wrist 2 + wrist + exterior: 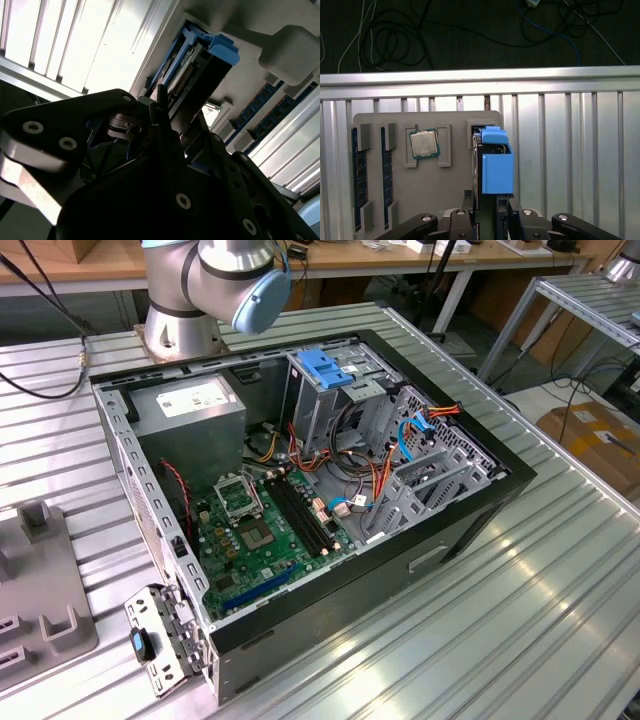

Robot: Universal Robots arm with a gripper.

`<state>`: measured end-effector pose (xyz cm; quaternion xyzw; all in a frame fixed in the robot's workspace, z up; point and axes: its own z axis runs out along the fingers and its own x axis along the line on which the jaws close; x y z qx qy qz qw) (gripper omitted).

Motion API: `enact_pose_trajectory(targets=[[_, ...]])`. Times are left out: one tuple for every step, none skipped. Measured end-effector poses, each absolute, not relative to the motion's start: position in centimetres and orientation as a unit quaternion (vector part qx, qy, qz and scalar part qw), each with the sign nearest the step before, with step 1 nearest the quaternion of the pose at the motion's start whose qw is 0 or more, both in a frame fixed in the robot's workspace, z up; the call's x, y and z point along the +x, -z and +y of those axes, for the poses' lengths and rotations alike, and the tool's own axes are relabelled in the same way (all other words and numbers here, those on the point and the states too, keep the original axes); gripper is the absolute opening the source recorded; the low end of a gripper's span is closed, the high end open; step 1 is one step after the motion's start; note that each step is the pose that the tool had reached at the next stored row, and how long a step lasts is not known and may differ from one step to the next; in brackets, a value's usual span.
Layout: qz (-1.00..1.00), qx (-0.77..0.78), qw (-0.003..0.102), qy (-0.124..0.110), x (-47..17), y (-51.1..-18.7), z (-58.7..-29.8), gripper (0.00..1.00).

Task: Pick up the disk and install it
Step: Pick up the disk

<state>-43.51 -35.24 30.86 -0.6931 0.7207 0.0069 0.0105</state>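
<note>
At the grey fixture tray, the disk stood on edge in the tray's outermost slot, with its light-blue side frame toward the first wrist camera. The end effector was set narrow and appeared closed on the disk's upper end, one finger along each flat face. The second wrist view showed the same arrangement. Whether the disk had cleared the tray slot could not be determined. A processor chip lay in the next tray pocket, and memory modules sat in the pockets beyond it. The open computer case rested beside the tray on the same ribbed bench.

Probable faults from this state:
- Binding in the tray slot, caused by a pull not parallel to the slot walls.
- Slippage, because the metal faces look smooth and the hold covers one end only.
- Frame detachment, if load passes through the clipped plastic rather than the metal body.
- Contact with the adjacent chip, caused by sideways swing of the disk's free end.
</note>
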Motion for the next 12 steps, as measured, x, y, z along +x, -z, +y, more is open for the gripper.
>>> enact_pose_trajectory(targets=[[0.721,-0.693,0.010,-0.007,-43.51,-30.86,-35.24,0.35],[0.721,-0.693,0.010,-0.007,-43.51,-30.86,-35.24,0.35],[0.721,-0.693,0.010,-0.007,-43.50,-30.86,-35.24,0.35],[0.721,-0.693,0.011,-0.007,-43.50,-30.86,-35.24,0.35],[0.721,-0.693,0.011,-0.007,-43.49,-30.88,-35.24,0.35],[0.721,-0.693,0.010,-0.007,-43.49,-31.04,-35.24,0.35],[0.721,-0.693,0.010,-0.007,-43.50,-31.14,-35.25,0.35],[0.721,-0.693,0.010,-0.007,-43.50,-31.24,-35.24,0.35],[0.721,-0.693,0.010,-0.007,-43.50,-31.37,-35.24,0.35],[0.721,-0.693,0.010,-0.007,-43.50,-31.48,-35.25,0.35],[0.721,-0.693,0.010,-0.007,-43.50,-31.65,-35.25,0.35],[0.721,-0.693,0.010,-0.007,-43.50,-31.76,-35.25,0.35]])
